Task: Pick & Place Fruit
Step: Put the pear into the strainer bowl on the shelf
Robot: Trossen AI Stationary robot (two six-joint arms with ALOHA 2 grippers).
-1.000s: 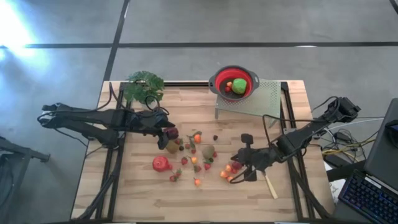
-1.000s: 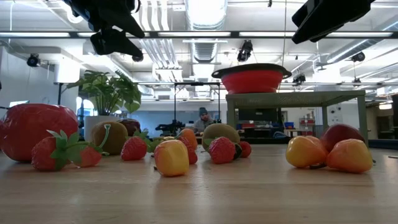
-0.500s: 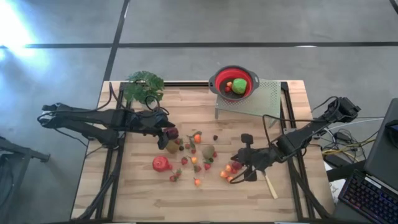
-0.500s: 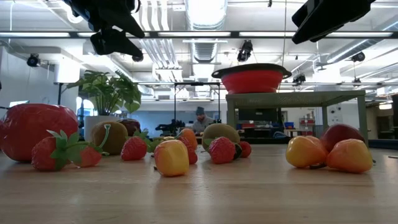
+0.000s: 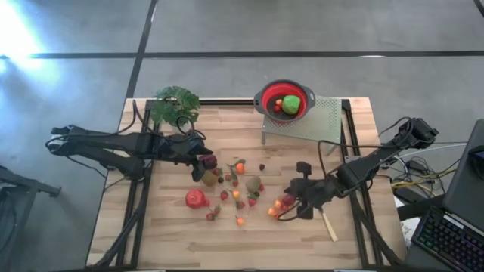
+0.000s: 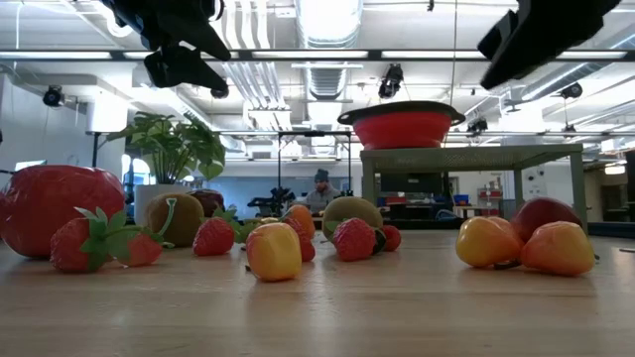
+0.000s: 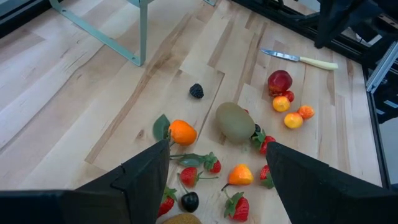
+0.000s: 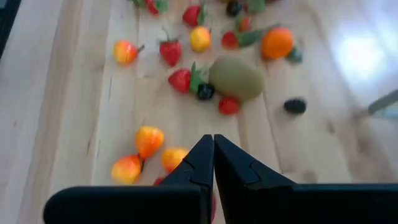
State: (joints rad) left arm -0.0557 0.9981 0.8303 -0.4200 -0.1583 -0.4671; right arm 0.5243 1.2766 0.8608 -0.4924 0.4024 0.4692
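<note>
Item 1. My left gripper (image 5: 206, 160): fingers (image 7: 143, 171) spread wide, nothing between them, hanging above the fruit scatter on the side nearest the potted plant (image 5: 175, 103). A dark red fruit (image 5: 211, 161) and a brown kiwi (image 5: 209, 177) lie just beside it.

Item 2. My right gripper (image 5: 291, 209): jaws pressed flat together, holding nothing, poised over the far edge of the scatter from the plant, above a small cluster of yellow-orange fruits (image 8: 148, 140).

Item 3. The fruit (image 5: 236, 187): spread loosely over the middle of the wooden table (image 5: 166, 242), between my two grippers. Counted from the left gripper outward: an orange with a leaf (image 7: 181, 132), a larger kiwi (image 7: 235, 121), a blackberry (image 7: 196, 91) lying apart, several strawberries (image 7: 212, 164), a red apple (image 7: 280, 81) with small orange pieces (image 7: 281, 103) next to it. A big red pomegranate sits at the near edge of the scatter, well apart from the plant.

Item 4. Red colander bowl (image 5: 284, 100): stands on a pale green perforated stand (image 5: 318, 121) at the table's back edge, to the side of the plant. It holds a green fruit (image 5: 290, 104) and a small red one (image 5: 277, 106).

Item 5. Pale-handled knife (image 5: 328, 224): flat on the table just beyond my right gripper, on the side away from the plant.

Item 6. Markings: no readable brand, label or writing on any item.
</note>
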